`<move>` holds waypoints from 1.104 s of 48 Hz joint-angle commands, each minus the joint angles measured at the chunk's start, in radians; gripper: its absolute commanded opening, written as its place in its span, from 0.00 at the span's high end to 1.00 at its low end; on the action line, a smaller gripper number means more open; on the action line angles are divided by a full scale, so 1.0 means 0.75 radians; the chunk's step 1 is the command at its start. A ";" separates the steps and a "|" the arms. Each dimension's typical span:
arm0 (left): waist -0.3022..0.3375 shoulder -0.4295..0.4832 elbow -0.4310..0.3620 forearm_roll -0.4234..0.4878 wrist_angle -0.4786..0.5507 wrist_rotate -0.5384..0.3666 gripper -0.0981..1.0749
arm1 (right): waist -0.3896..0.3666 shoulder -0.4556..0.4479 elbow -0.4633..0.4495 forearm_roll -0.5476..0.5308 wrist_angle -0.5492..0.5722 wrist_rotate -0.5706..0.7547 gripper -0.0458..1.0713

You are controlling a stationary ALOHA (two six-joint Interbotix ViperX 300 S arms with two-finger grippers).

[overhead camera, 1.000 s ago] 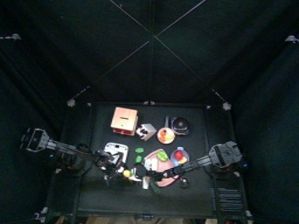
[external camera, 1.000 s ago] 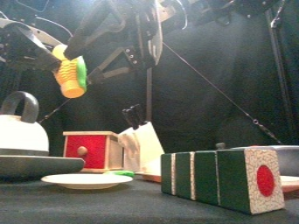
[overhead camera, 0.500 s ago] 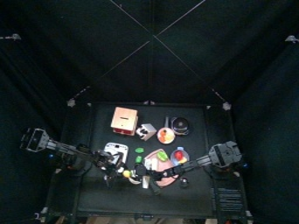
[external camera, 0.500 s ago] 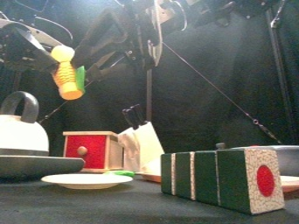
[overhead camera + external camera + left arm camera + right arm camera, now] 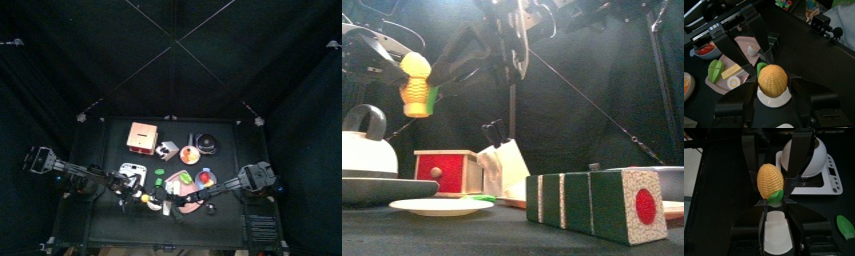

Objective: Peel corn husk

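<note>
A small yellow cob [image 5: 416, 85] hangs in the air at the upper left of the front view. My left gripper [image 5: 773, 82] is shut on the cob [image 5: 773, 79] around its middle. A remnant of bright green corn husk [image 5: 778, 195] clings to one end of the cob [image 5: 769, 178]. My right gripper [image 5: 776, 203] comes in from that end, its jaws pressed against the husk. In the left wrist view the green husk [image 5: 762, 66] peeks out behind the cob. Both grippers meet low over the table's front in the top view, too small to separate.
An orange square box [image 5: 140, 133] stands at the table's back left. Below the cob are a white kettle [image 5: 365, 140], a red box [image 5: 449, 172] and a white plate [image 5: 440, 206]. Green-and-red blocks [image 5: 596, 203] fill the front right. A tray of food pieces [image 5: 724, 75] lies nearby.
The right gripper's jaws have closed in from wide open onto the husk end. The cob has turned, and green still shows on it in the front view.
</note>
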 commanded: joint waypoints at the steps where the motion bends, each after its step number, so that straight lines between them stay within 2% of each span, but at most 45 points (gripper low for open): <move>1: -0.002 -0.008 -0.029 -0.002 -0.008 0.004 0.40 | -0.039 -0.029 -0.033 0.035 0.012 -0.002 0.67; 7: -0.002 -0.008 -0.027 -0.002 -0.008 0.006 0.40 | -0.061 -0.029 -0.033 0.110 0.025 -0.002 0.72; 14: -0.002 -0.014 -0.027 -0.002 -0.008 0.004 0.40 | -0.086 -0.031 -0.025 0.180 0.031 -0.002 0.73; 29: 0.002 -0.020 -0.020 -0.002 -0.008 0.004 0.40 | -0.090 -0.035 -0.020 0.196 0.031 -0.006 0.73; 41: 0.008 -0.051 0.006 -0.002 0.055 0.004 0.40 | -0.076 -0.141 0.119 0.194 0.031 -0.004 0.71; 47: 0.018 -0.088 0.025 -0.004 0.082 0.004 0.40 | -0.035 -0.188 0.168 0.127 0.031 -0.008 0.66; 53: 0.018 -0.115 0.031 -0.006 0.074 0.002 0.40 | 0.000 -0.190 0.172 -0.043 0.037 -0.004 0.52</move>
